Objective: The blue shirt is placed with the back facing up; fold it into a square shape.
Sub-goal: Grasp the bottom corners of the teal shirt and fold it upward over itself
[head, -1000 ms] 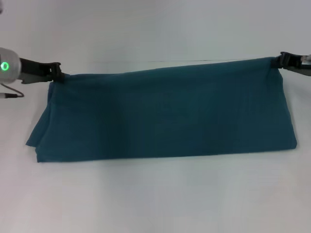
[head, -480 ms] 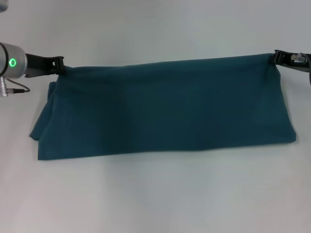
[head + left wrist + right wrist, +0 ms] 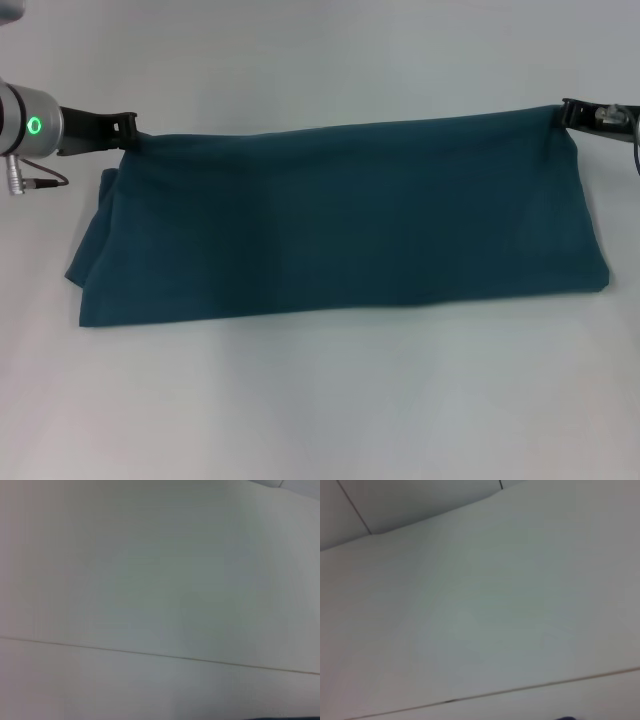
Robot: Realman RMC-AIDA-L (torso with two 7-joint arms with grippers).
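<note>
The blue shirt [image 3: 340, 225] shows in the head view as a wide plain teal band, doubled over, with no letters in sight. Its near edge lies on the white table [image 3: 330, 400]; its far edge is stretched between both grippers. My left gripper [image 3: 128, 130] is shut on the far left corner. My right gripper [image 3: 568, 112] is shut on the far right corner. The left end of the cloth bunches in loose folds. Both wrist views show only white surface and a thin seam line.
The table runs white all around the shirt, with open room in front of it and behind it. A cable [image 3: 40, 182] hangs from my left wrist near the shirt's left end.
Both grippers have carried the held far edge away from me, and the shirt's far edge now sits farther back and straighter. The near edge has stayed on the table.
</note>
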